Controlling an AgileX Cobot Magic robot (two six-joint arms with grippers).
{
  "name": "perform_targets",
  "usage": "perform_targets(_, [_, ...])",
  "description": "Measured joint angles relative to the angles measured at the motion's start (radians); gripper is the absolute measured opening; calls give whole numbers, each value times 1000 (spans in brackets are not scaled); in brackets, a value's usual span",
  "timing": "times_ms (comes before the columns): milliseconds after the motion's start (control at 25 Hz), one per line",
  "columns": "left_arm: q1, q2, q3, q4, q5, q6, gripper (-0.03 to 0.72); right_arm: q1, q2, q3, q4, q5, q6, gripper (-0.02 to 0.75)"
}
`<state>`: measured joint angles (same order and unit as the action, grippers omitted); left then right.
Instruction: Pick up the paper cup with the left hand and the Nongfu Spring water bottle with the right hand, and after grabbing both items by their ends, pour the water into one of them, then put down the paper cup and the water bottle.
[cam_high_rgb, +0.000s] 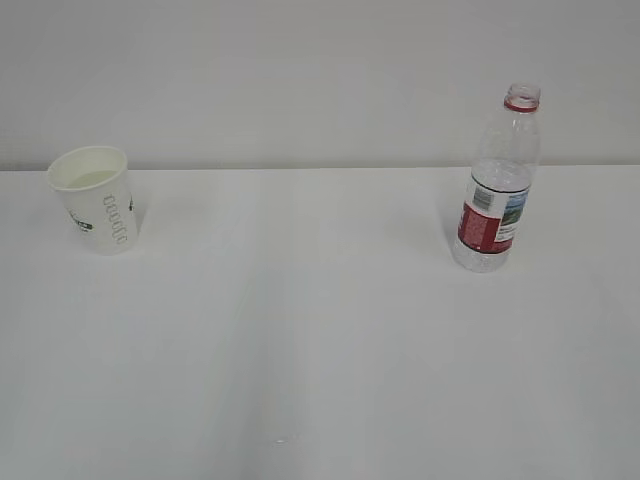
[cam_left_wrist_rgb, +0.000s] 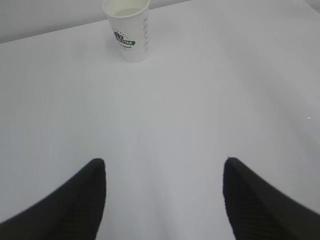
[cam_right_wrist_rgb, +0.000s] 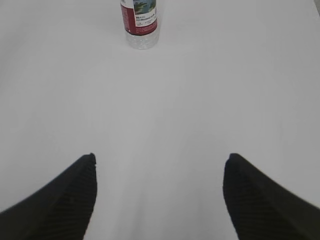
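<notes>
the paper cup (cam_left_wrist_rgb: 129, 31) stands upright, well ahead of the left hand (cam_left_wrist_rgb: 164, 200), probably slightly left of centre; both hands gape, empty.

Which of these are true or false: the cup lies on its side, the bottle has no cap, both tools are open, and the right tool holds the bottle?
1. The paper cup lies on its side. False: it stands upright.
2. The water bottle has no cap. True.
3. The left tool and right tool are both open. True.
4. The right tool holds the bottle. False: the bottle stands apart, ahead of it.
</notes>
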<state>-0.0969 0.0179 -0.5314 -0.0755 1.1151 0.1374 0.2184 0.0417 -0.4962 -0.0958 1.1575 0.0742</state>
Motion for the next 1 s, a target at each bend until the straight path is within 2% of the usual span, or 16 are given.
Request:
perform_targets(240, [0,0,0,19,2,0,519,0,0,0,0,-1,0,590])
perform_targets(520, [0,0,2,-24,2,0,498,0,0,0,2,-1,0,590])
perform_targets(1000, [0,0,4,-14,2,-29,485,0,0,0,2,-4,0,590])
